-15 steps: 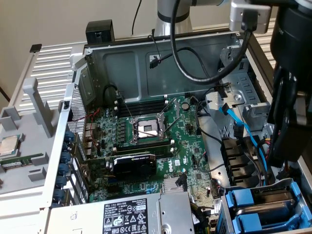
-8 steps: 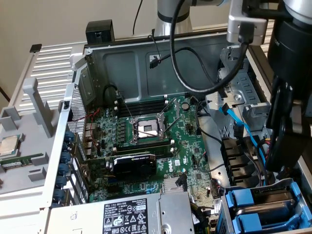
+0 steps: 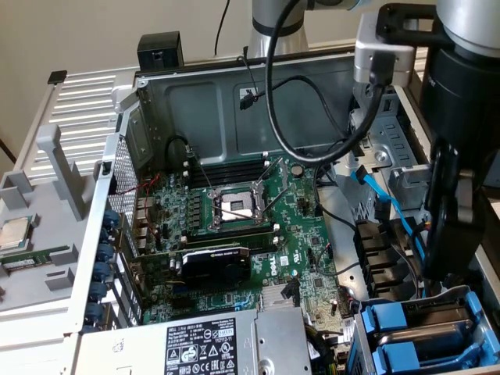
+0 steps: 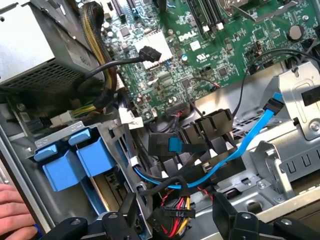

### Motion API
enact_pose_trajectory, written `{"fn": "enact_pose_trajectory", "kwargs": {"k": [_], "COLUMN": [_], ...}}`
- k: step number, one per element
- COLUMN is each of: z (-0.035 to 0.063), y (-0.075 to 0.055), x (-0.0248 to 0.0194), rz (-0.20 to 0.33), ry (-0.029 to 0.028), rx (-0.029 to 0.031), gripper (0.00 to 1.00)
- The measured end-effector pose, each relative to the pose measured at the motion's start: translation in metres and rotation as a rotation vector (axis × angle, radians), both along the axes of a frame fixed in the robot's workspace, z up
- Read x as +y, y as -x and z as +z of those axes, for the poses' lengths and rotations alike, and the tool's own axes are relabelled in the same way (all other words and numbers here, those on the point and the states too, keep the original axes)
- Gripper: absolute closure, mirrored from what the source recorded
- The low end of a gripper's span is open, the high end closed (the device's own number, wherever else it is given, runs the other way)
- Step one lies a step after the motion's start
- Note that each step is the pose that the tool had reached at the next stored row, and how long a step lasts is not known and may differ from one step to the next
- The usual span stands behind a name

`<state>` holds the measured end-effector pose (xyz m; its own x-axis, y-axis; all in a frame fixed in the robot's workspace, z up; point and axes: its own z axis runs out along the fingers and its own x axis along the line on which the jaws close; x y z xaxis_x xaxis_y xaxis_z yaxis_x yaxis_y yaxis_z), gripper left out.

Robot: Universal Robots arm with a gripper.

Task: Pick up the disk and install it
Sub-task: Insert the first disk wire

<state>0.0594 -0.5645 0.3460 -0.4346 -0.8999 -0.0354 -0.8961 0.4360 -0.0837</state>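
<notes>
Hanging above the cable bundle (image 4: 172, 207) just beside the drive bay (image 3: 358, 336), with claw (image 4: 177, 222) spread wide and gripping nothing, presumably set broad enough to span a carrier. Finding two blue carriers (image 4: 75, 162) seated side by side in that bay, handles outward for pulling; judging the disk (image 3: 439, 312) one of them, unsure which. Noting a hand (image 4: 12, 212) at the case edge.

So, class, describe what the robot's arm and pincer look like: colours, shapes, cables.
The arm is a smooth silver-grey tube, with a black cable looping down from it. A grey metal box in a black bracket sits by the thick black wrist. The pincer is matte black: two angular fingers with round pivot bolts.
</notes>
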Motion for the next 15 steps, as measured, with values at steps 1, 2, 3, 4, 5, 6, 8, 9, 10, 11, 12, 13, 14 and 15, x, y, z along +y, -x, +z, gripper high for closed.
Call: {"fn": "enact_pose_trajectory", "kwargs": {"k": [1, 2, 3, 4, 5, 6, 8, 9, 10, 11, 12, 13, 14, 15], "z": [-0.0003, -0.0005, -0.0006, -0.0006, -0.0005, -0.0005, -0.0006, -0.0007, -0.0007, -0.0007, -0.0007, -0.0008, -0.0008, -0.0008], "y": [0.0, 0.0, -0.0001, -0.0001, 0.0, 0.0003, 0.0006, 0.0009, 0.001, 0.001, 0.001, 0.001, 0.001, 0.0011], "x": [0.0, 0.0, 0.0, 0.0, 0.0, 0.0, 0.0, 0.0, 0.0, 0.0, 0.0, 0.0, 0.0, 0.0], "rz": [-0.007, -0.014, -0.021, -0.028, -0.033, -0.036, -0.037, -0.038, -0.037, -0.037, -0.037, -0.037, -0.037, -0.037], "ry": [0.0002, 0.0005, 0.0011, 0.0016, 0.002, 0.0022, 0.0021, 0.0021, 0.0021, 0.0021, 0.0022, 0.0022, 0.0022, 0.0022], "rx": [-0.0046, -0.008, -0.0094, -0.0097, -0.01, -0.0102, -0.0103, -0.0103, -0.0103, -0.0103, -0.0103, -0.0103, -0.0102, -0.0103], "gripper": [0.29, 0.29, 0.29, 0.29, 0.29, 0.29, 0.29, 0.29, 0.29, 0.29, 0.29, 0.29, 0.29, 0.31]}}
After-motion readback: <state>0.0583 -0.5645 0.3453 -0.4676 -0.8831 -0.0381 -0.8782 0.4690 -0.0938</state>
